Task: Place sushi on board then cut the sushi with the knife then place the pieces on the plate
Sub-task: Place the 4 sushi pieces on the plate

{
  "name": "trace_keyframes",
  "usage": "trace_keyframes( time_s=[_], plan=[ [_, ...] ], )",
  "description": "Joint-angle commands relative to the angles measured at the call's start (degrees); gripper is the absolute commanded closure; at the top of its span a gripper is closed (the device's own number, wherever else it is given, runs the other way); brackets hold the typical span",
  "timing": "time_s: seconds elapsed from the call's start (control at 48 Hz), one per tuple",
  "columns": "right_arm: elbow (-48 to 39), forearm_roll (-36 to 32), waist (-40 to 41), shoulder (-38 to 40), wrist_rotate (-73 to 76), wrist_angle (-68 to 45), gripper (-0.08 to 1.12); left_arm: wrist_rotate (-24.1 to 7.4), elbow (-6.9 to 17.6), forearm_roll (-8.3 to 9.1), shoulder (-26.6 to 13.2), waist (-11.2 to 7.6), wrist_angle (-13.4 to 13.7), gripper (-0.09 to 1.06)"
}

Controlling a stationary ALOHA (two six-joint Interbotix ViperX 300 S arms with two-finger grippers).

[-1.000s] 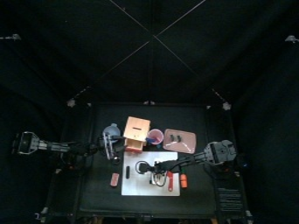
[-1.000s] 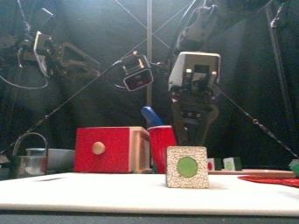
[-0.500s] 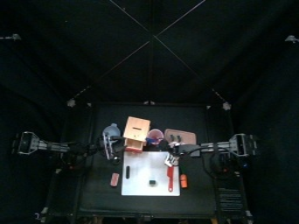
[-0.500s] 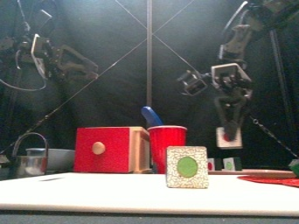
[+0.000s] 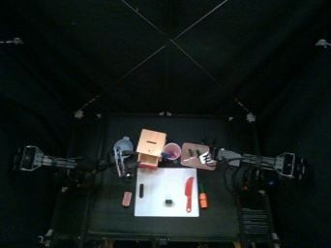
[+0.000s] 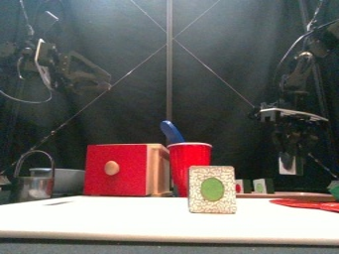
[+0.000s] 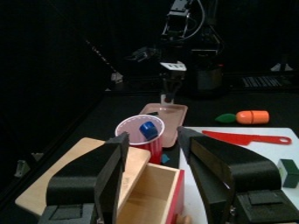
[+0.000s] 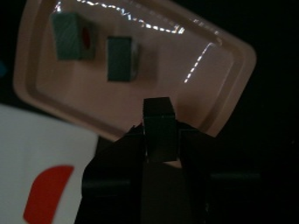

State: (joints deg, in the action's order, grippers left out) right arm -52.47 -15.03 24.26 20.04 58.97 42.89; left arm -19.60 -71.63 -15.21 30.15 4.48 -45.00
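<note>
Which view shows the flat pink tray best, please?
The right wrist view: the flat pink tray fills it, two toy sushi pieces on it, the right gripper holding a third piece above. The top view shows it small; the left wrist view, distant beyond the red cup; the front view, barely.

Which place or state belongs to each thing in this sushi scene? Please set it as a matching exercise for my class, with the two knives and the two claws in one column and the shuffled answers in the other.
Column A
1. blue knife
2. red knife
3. right claw
4. left claw

Column B
a. open, holding nothing
b. standing in the red cup
c. shut on a sushi piece, close to the pink tray
d. lying flat on the white board

Pairs: 1-b, 2-d, 3-c, 4-a
</note>
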Motion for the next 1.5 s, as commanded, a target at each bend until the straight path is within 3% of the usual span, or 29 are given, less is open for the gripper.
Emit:
trace_keyframes(
  time_s=[0.021,0.271,0.5,0.688,0.812,0.917,1.042,1.25,1.5],
  plan=[
    [0.79,-1.85,2.81,-3.08,0.79,-4.13,0.41,-0.09,0.70,0.35,0.09,0.09,-0.26,0.12],
    [1.49,-2.02,5.54,-8.61,0.35,-9.14,0.37,-0.09,-0.09,0.44,0.18,0.18,-0.18,0.12],
    [1.67,-2.29,5.62,-8.09,0.70,-8.35,0.21,-0.09,-0.53,0.44,0.88,0.18,-0.18,0.12],
    [2.64,-2.90,4.48,-3.60,0.97,-3.16,0.20,0.00,-0.53,0.44,0.88,0.18,-0.26,0.12],
    [4.57,-3.08,-1.05,1.85,-0.09,-0.97,0.20,0.09,-0.35,0.53,0.88,0.18,-0.26,0.12],
    [7.38,-5.10,-12.57,3.25,-2.20,-4.48,0.20,0.00,-0.26,0.44,0.88,0.18,-0.18,0.12],
    [13.36,-4.92,-24.52,-2.37,-3.25,-8.70,0.19,0.00,0.09,0.44,0.88,0.18,-0.26,0.12],
    [25.14,-4.22,-33.93,-15.82,-9.67,-11.95,0.18,0.35,1.49,0.18,0.88,0.18,-0.35,0.12],
    [33.22,7.73,-37.97,-26.54,-22.24,-11.87,0.18,0.44,2.11,-0.97,0.88,-0.18,-0.35,0.12]
  ],
)
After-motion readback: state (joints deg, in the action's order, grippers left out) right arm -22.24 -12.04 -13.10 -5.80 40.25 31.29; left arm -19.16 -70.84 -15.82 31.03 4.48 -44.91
